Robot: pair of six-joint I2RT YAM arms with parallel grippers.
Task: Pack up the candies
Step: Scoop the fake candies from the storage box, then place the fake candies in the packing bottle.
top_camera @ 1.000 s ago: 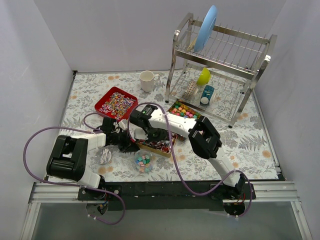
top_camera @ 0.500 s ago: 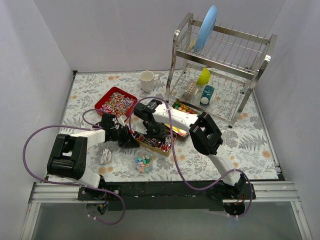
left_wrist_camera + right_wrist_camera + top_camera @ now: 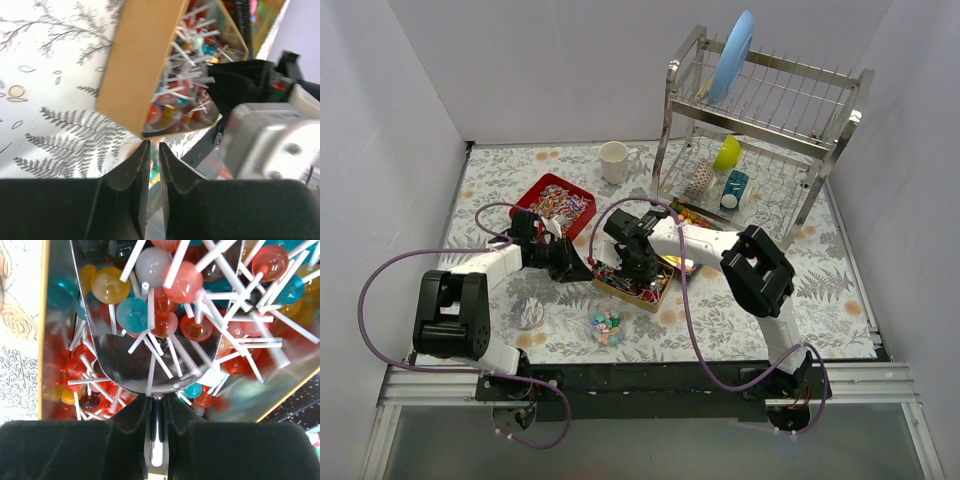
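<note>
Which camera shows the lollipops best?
Right wrist: the lollipops fill the picture, colours and sticks sharp, some lying in a scoop. Left wrist sees them partly behind the tray wall. From the top they are tiny specks.

A wire dish rack [image 3: 770, 200] stood at the far right corner, with a blue plate [image 3: 732, 55] upright in its top tier and a yellow cup [image 3: 727, 153] and a teal can [image 3: 734, 188] below. A white mug [image 3: 614, 161] sat by the far edge, just left of the rack. A red tray [image 3: 573, 185] lay left of centre. A gold tray [image 3: 137, 60] lay at centre, a scoop [image 3: 122, 367] inside it. A clear cup and a flat clear lid sat by the near edge.
</note>
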